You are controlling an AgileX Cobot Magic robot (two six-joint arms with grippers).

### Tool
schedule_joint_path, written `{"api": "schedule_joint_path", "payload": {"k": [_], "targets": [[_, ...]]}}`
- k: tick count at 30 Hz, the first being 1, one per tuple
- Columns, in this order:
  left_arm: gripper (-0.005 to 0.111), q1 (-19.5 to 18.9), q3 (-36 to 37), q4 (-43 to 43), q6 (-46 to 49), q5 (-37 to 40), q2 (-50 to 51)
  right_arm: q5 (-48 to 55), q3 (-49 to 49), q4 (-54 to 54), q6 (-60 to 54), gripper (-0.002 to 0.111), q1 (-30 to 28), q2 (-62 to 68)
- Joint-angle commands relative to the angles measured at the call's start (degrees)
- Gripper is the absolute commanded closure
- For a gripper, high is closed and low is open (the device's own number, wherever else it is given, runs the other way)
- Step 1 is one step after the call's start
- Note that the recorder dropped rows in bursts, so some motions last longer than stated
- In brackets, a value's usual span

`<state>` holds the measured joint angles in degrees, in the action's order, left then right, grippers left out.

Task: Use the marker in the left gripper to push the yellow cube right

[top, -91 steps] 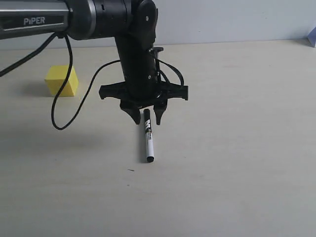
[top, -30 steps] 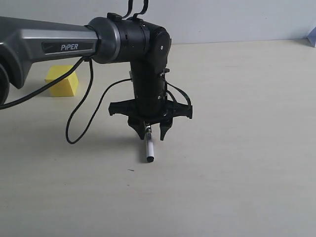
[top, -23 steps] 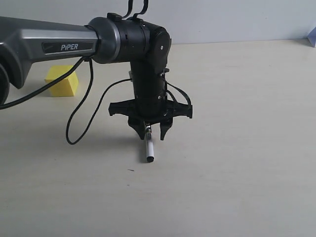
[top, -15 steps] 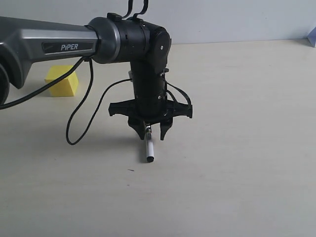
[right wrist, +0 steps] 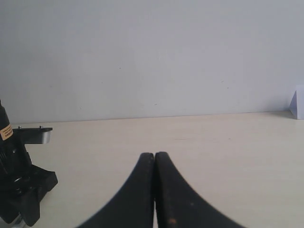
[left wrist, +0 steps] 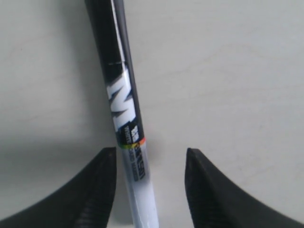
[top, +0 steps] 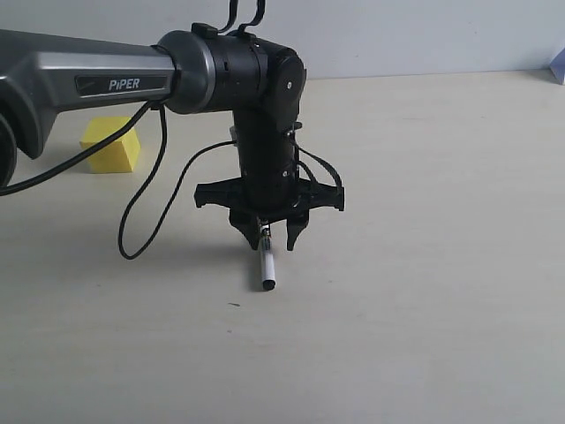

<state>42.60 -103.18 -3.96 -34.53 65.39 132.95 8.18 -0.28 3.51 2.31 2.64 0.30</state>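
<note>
Marker (top: 265,267), one; yellow cube (top: 111,146), one; left hand (top: 269,244), one.

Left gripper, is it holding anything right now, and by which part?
Nothing is held yet. The left gripper is open and straddles the marker near its lettering. A clear gap shows on one side of the barrel.

We read "PiPER" in pale letters on a dark panel of the grey and silver robot arm (top: 124,84). On the slim white-and-black marker (left wrist: 124,118) we make out a large white "M". The smaller print below it is too blurred to read.
</note>
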Motion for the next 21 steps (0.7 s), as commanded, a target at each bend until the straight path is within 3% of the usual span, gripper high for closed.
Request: {"api": "schedule_joint_path", "payload": {"k": [1, 21], "targets": [[0.061, 0.28, -0.31, 0.25, -0.62, -1.06, -0.32, -0.48, 0.28, -0.01, -0.09, 0.108, 0.05, -0.30], [0.061, 0.28, -0.31, 0.25, -0.62, -0.18, -0.22, -0.48, 0.28, -0.01, -0.09, 0.108, 0.05, -0.30]]}}
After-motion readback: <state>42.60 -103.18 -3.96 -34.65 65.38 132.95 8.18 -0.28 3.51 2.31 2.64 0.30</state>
